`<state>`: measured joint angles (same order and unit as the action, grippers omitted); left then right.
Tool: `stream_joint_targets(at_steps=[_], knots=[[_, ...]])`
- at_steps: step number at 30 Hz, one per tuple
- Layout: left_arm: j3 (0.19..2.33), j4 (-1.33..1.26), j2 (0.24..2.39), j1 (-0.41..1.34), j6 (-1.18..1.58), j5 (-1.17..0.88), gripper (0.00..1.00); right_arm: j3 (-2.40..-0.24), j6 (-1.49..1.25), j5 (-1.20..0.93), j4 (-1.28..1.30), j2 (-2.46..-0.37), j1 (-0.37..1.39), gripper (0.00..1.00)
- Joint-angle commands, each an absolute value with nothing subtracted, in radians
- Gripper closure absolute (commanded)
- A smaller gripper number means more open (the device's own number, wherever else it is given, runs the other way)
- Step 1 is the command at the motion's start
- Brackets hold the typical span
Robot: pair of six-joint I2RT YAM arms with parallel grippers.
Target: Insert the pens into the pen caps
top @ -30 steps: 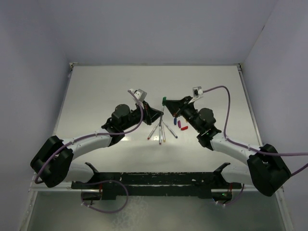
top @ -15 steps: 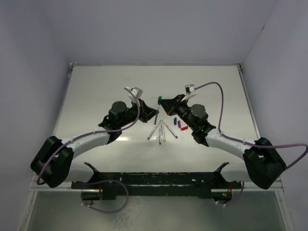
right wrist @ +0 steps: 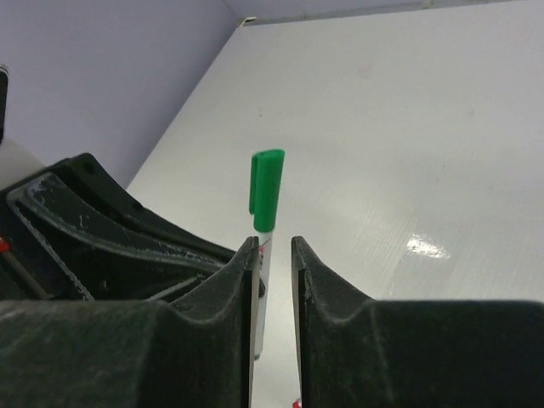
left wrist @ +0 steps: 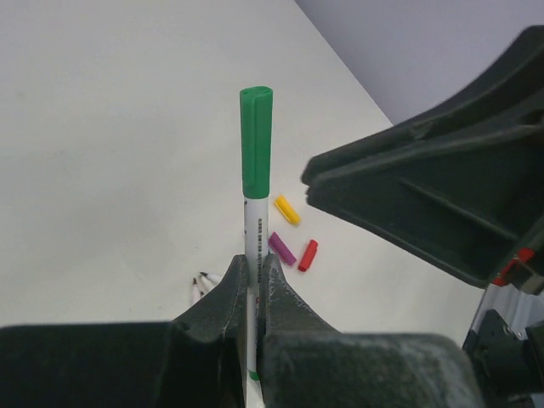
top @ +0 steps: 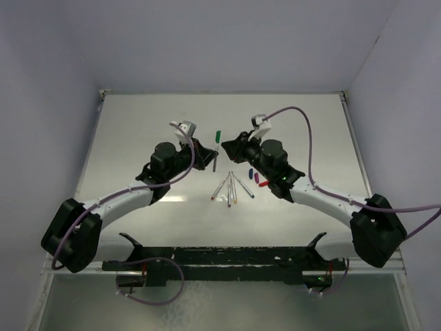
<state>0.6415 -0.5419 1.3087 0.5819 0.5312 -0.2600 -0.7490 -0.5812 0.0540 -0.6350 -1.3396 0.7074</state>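
1. Left hand (left wrist: pixel 253 285) clenches a pen (left wrist: pixel 255 225), the green cap (left wrist: pixel 256 140) on its far end.
2. Right hand (right wrist: pixel 274 255) is released, fingers slightly apart beside that pen.
3. 4 pens (top: pixel 231 187) and 4 caps (top: pixel 256 178) lie on the surface (top: pixel 138 138).

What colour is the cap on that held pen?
Green; the cap shows best in the left wrist view.

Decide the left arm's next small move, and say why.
Probably lower the left hand and lay its pen down beside the loose pens. The green cap already sits on that pen, and the right hand is open, clear of it, so this pair looks done.
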Motion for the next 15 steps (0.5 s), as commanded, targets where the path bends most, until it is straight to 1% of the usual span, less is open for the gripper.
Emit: stream_joint_targets(at_steps=[1,4,5,6,7,9,10,12,15], knots=[[0.633,-0.511,1.27,0.56,0.499,-0.141,1.0,-0.846,-0.439,0.183,-0.515,-1.29,0.721,0.72],[0.599,-0.471,1.271,0.56,0.497,-0.079,1.0,-0.849,-0.393,0.243,-0.524,-1.249,0.715,0.52],[0.597,-0.452,1.275,0.559,0.494,-0.059,1.0,-0.849,-0.375,0.243,-0.521,-1.237,0.711,0.43],[0.601,-0.431,1.278,0.555,0.487,-0.038,1.0,-0.85,-0.365,0.246,-0.513,-1.228,0.707,0.29],[0.61,-0.411,1.287,0.551,0.481,-0.025,1.0,-0.853,-0.361,0.248,-0.497,-1.223,0.7,0.19],[0.636,-0.375,1.303,0.538,0.464,-0.007,1.0,-0.864,-0.357,0.235,-0.457,-1.217,0.678,0.02],[0.65,-0.357,1.312,0.53,0.454,-0.002,1.0,-0.864,-0.349,0.215,-0.447,-1.214,0.666,0.0],[0.675,-0.333,1.331,0.509,0.442,0.001,1.0,-0.839,-0.319,0.156,-0.464,-1.2,0.642,0.0],[0.695,-0.319,1.359,0.465,0.444,-0.011,1.0,-0.738,-0.314,0.136,-0.575,-1.157,0.616,0.0]])
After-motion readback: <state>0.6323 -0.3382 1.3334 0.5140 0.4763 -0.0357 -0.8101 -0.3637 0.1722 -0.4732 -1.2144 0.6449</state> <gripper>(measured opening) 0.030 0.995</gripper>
